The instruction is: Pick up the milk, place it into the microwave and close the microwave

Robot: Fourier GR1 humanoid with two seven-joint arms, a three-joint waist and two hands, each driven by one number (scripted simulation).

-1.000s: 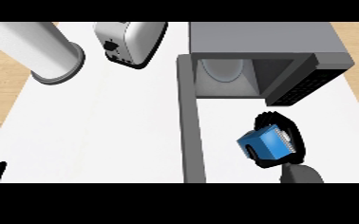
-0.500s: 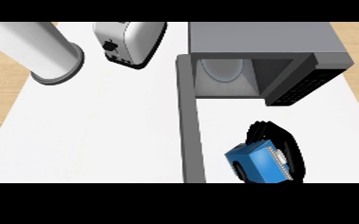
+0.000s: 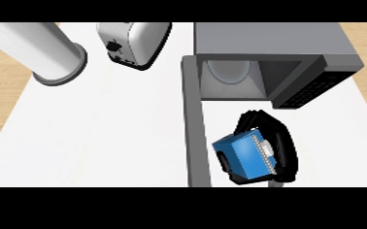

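The milk [image 3: 246, 155] is a blue carton with a pale grey top edge. It hangs tilted in front of the microwave, near the view's lower edge. My right hand [image 3: 278, 145] is curled round it from the right, with the thumb under its lower left corner. The microwave [image 3: 272, 53] is a grey box at the upper right. Its door [image 3: 195, 126] stands swung open toward me, just left of the carton. Inside the open cavity lies a pale round turntable [image 3: 231, 73]. My left hand does not show.
A silver toaster [image 3: 132, 42] stands at the back, left of the microwave. A tall grey cylinder [image 3: 46, 53] lies at the upper left. The white counter [image 3: 100, 136] stretches left of the door. Its wooden edge shows at far left.
My right hand with the milk sank toward the view's lower edge a second ago, then rose a little toward the microwave's opening. The door has not moved.
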